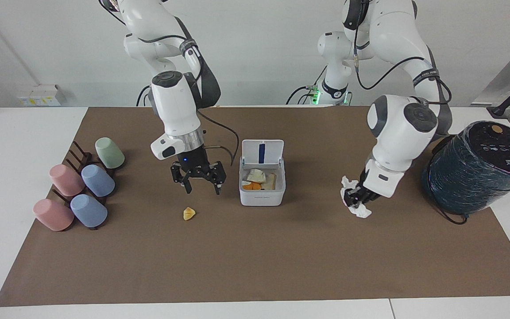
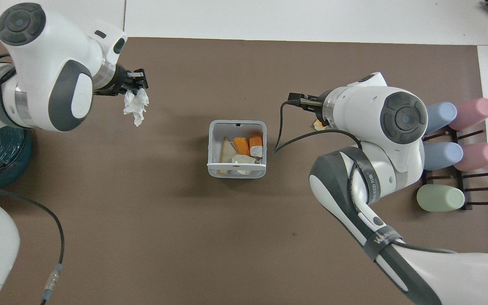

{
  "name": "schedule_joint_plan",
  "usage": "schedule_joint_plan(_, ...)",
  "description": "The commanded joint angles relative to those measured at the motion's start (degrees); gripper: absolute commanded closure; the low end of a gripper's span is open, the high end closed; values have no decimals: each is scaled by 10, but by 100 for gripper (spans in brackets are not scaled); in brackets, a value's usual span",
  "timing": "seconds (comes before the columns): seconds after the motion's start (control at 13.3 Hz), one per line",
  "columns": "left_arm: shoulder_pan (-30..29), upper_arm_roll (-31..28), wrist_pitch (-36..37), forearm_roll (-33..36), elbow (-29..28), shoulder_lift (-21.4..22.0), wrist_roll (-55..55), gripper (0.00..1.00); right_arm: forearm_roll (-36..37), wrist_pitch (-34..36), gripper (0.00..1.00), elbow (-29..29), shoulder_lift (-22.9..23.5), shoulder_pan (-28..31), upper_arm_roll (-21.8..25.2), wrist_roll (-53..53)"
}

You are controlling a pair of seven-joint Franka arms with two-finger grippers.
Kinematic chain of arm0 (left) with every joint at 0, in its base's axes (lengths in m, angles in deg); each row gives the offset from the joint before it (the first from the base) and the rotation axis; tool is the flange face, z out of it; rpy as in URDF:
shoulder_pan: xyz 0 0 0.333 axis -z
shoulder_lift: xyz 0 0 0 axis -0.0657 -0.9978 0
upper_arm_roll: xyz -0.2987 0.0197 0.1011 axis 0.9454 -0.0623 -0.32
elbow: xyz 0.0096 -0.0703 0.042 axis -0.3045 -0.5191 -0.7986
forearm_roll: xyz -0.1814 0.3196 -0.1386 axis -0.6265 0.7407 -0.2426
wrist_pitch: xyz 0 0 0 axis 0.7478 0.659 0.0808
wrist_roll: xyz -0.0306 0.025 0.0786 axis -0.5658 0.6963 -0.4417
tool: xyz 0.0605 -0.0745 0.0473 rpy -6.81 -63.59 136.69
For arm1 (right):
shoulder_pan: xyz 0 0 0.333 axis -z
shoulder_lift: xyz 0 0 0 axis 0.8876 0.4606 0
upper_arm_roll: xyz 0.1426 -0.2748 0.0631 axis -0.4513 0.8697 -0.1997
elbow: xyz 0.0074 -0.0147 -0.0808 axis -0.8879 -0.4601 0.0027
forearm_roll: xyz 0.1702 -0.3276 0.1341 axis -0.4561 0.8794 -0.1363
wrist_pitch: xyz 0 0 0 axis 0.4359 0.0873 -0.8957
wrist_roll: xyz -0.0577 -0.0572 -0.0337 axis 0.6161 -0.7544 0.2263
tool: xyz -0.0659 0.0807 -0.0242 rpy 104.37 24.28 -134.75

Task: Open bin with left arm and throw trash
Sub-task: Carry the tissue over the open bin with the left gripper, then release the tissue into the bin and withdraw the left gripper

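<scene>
Two claws mine. Left claw (image 1: 355, 200) clamped on crumpled white tissue wad (image 1: 357, 210), hanging over brown mat between small white square plastic bin (image 1: 262, 195) and big dark teal wrapped cylinder (image 1: 476, 168). Wad light, soft, squashes easily; pinch through bulk, loose edges tear. Bin lid (image 1: 262, 153) up, scraps inside. Right claw (image 1: 200, 182) spread wide, empty, over mat beside bin. Small orange-yellow peel scrap (image 1: 189, 213) on counter, nearly under it: light, limp, maybe slick; take across thickest part.
</scene>
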State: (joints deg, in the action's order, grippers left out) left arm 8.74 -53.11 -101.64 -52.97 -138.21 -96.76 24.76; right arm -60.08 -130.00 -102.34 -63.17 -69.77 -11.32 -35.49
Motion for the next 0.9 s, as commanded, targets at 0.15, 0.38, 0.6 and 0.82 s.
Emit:
schedule_joint_plan(0.15, 124, -8, 11, -13, -7, 11, 193, 100, 89, -1, 0, 9, 53, 32, -6, 10)
schedule_joint_plan(0.38, 169, -7, 7, -35, -42, 28, 228, 100, 96, -1, 3, 3, 84, 39, -6, 23)
schedule_joint_plan(0.6, 198, -8, -34, -36, -128, 63, 229, 100, 104, -5, 10, 4, 110, 35, -6, 45)
schedule_joint_plan(0.82, 198, -9, -43, -35, -131, 64, 229, 41, 128, -6, 49, 0, 119, 39, -6, 47)
